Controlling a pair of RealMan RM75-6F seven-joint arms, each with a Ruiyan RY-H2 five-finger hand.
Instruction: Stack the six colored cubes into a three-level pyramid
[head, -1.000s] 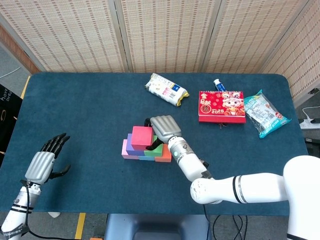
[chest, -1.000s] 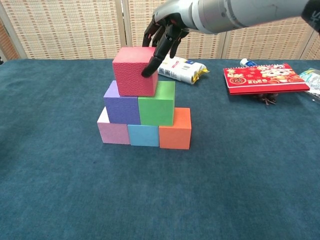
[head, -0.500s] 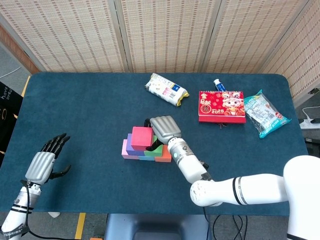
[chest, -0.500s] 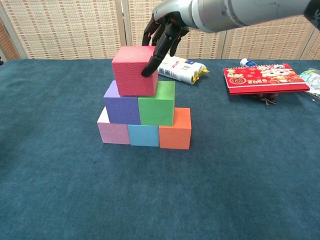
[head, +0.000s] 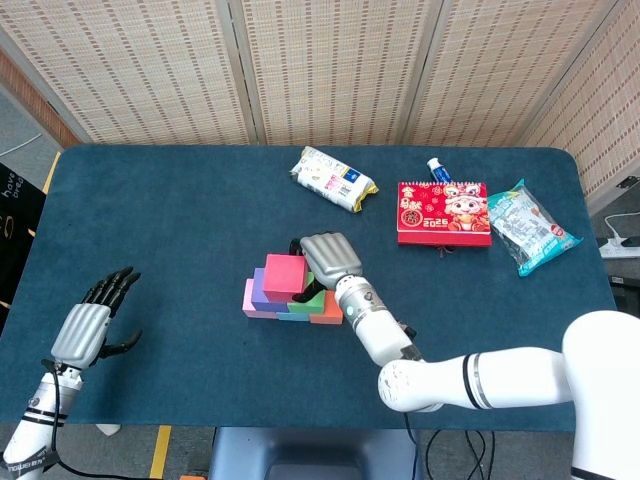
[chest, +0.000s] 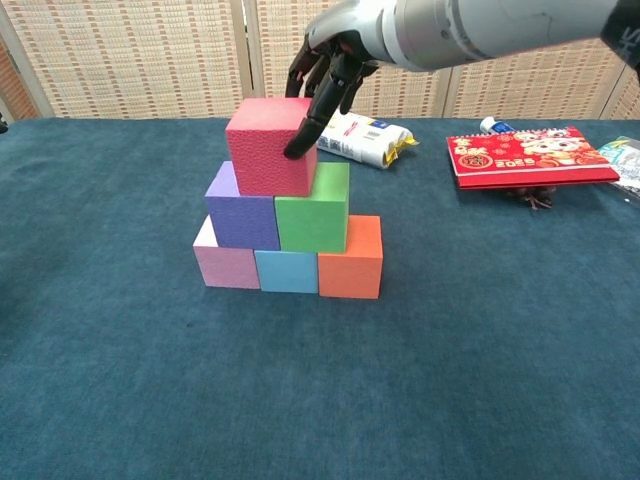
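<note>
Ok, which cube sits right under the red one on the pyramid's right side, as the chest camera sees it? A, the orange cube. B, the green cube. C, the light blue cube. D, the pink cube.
B: in the chest view the green cube forms the right half of the middle level, directly beneath the red cube, beside the purple cube.

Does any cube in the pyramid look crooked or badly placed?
No. The red foam cube on top sits about centred, about equally over the purple cube and the green cube. The right robot hand touches its right edge with a fingertip.
</note>
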